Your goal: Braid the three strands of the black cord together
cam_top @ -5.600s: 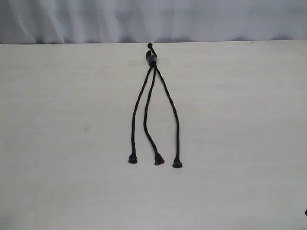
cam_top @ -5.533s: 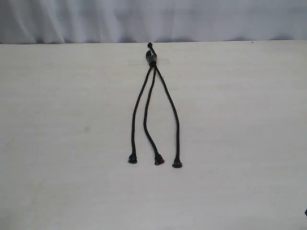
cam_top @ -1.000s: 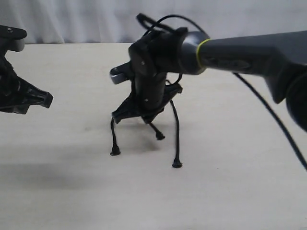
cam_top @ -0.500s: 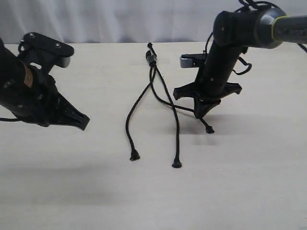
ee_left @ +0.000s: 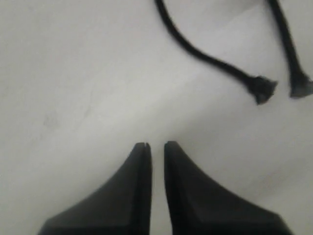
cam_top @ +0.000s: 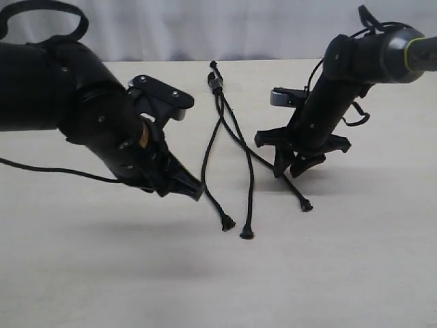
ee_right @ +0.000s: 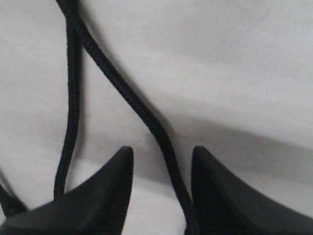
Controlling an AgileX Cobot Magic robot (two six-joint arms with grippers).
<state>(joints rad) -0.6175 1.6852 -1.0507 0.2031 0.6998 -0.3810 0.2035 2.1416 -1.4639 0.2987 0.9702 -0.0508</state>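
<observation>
The black cord lies on the table with its knotted end point(cam_top: 216, 85) at the back. Its three strands fan toward me. The left strand point(cam_top: 207, 157) ends at a tip point(cam_top: 227, 223) beside the middle strand's tip point(cam_top: 246, 234). The right strand point(cam_top: 263, 160) crosses out to a tip point(cam_top: 306, 204). My right gripper point(cam_top: 290, 169) points down over that strand; in the right wrist view the gripper point(ee_right: 163, 149) is open, with the strand point(ee_right: 137, 105) running between its fingers. My left gripper point(cam_top: 196, 192) hangs just left of the left strand. In the left wrist view it point(ee_left: 156, 145) is shut and empty, with two tips point(ee_left: 261, 89) beyond it.
The pale tabletop point(cam_top: 355, 273) runs back to a white curtain point(cam_top: 273, 27). The bulky left arm point(cam_top: 75, 109) covers the left side of the table. A thin glossy cable point(cam_top: 54, 171) trails from it. The right arm point(cam_top: 382, 55) reaches in from the upper right.
The left arm has swung right, up to the strands. The left strand's tip now lies beside the middle one. The right strand's tip lies lower and further right, and the right gripper has opened.
</observation>
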